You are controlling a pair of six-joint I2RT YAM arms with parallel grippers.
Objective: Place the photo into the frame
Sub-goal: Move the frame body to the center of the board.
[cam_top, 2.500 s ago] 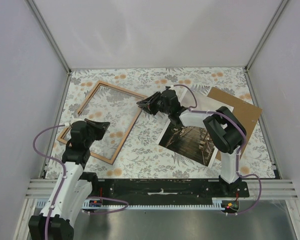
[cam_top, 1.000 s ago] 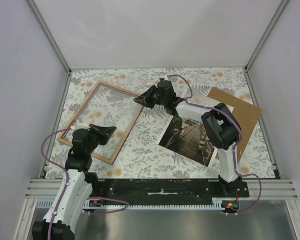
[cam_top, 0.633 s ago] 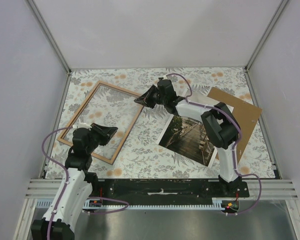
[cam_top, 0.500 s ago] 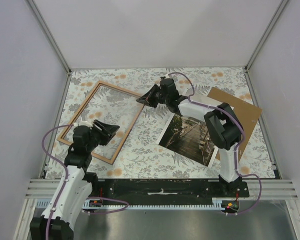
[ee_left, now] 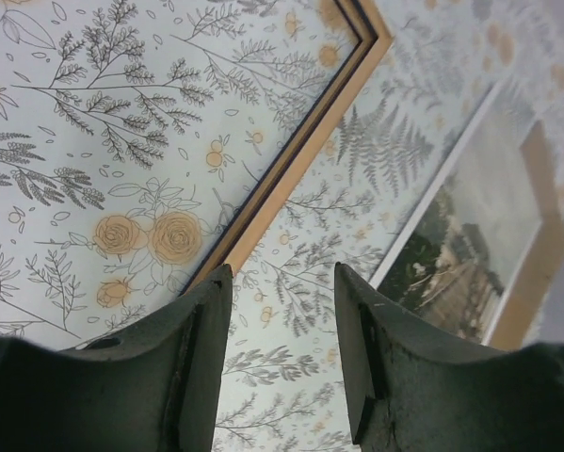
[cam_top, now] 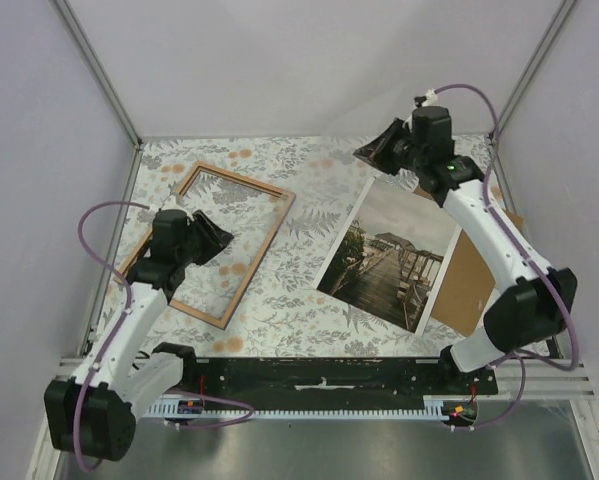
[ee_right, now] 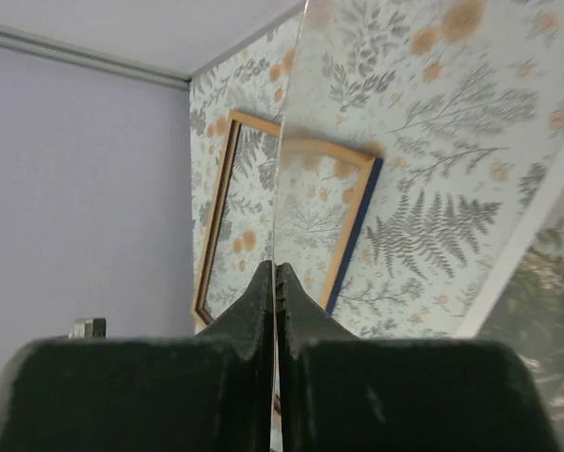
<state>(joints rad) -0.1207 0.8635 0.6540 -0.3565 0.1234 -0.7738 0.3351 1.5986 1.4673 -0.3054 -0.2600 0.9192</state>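
Item one, the frame (cam_top: 219,238): it lay flat on the left half of the floral-patterned table (cam_top: 299,300), light brown face up, turned at an angle to the table edges. Item two, the photo (cam_top: 394,255): picture side up, right of centre, well apart from the frame, resting partly on a brown backing board (cam_top: 471,285) whose edge showed beyond the photo's right side. Item three, the left gripper (cam_top: 214,238): it hung over the frame's near right rail, its fingers (ee_left: 201,358) spread apart with nothing between them; its wrist camera looked down past that rail to the photo and board beyond. Item four, the right gripper (cam_top: 371,152): raised near the far right corner of the table, above the photo's far end, its fingers (ee_right: 253,311) pressed together on a thin clear sheet (ee_right: 287,169) seen edge-on, the frame's corner showing blurred through it.
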